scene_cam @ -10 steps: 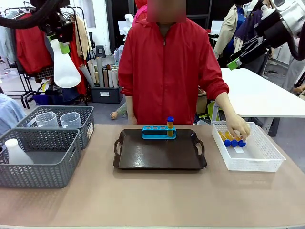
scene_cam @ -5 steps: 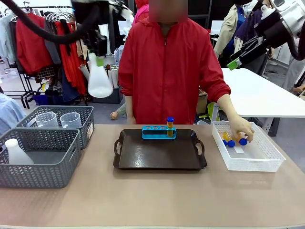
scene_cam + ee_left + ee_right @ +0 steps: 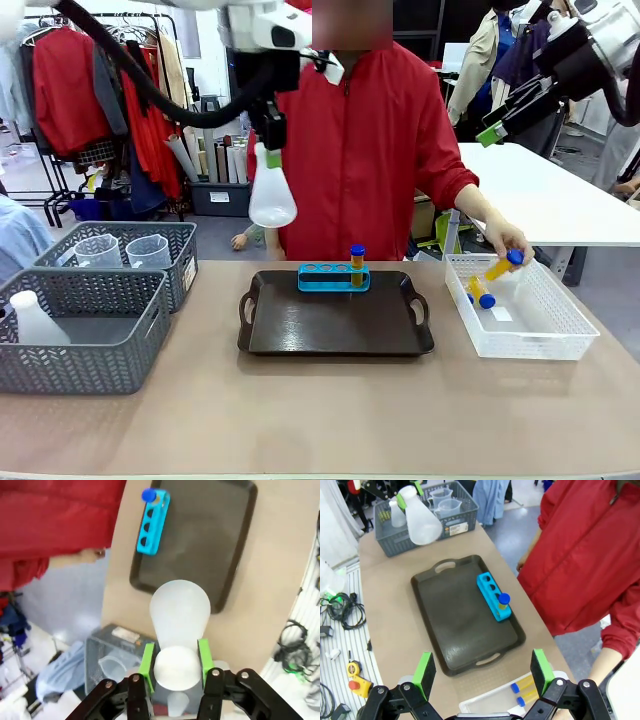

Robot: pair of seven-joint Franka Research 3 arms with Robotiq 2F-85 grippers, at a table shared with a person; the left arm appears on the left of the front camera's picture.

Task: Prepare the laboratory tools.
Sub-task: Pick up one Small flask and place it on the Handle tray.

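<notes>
My left gripper (image 3: 272,157) is shut on the neck of a translucent white conical flask (image 3: 272,201), which hangs high above the tray's back left. In the left wrist view the green pads (image 3: 148,661) clamp the flask (image 3: 179,612). A blue rack (image 3: 333,277) on the dark tray (image 3: 335,325) holds one blue-capped orange tube (image 3: 357,265). The person's hand (image 3: 506,243) lifts another tube (image 3: 501,266) over the white basket (image 3: 540,335), where more tubes (image 3: 478,292) lie. My right gripper (image 3: 482,672) is open, high at the right (image 3: 497,125).
Two grey baskets stand at the left: the far one (image 3: 185,262) holds two clear measuring beakers (image 3: 148,250), the near one (image 3: 90,360) a second white flask (image 3: 35,320). The person in red stands behind the tray. Bare tabletop lies in front of the tray.
My left arm has carried the flask from the far left to the right, to above the tray's back left. The person's hand has lifted a tube out of the white basket.
</notes>
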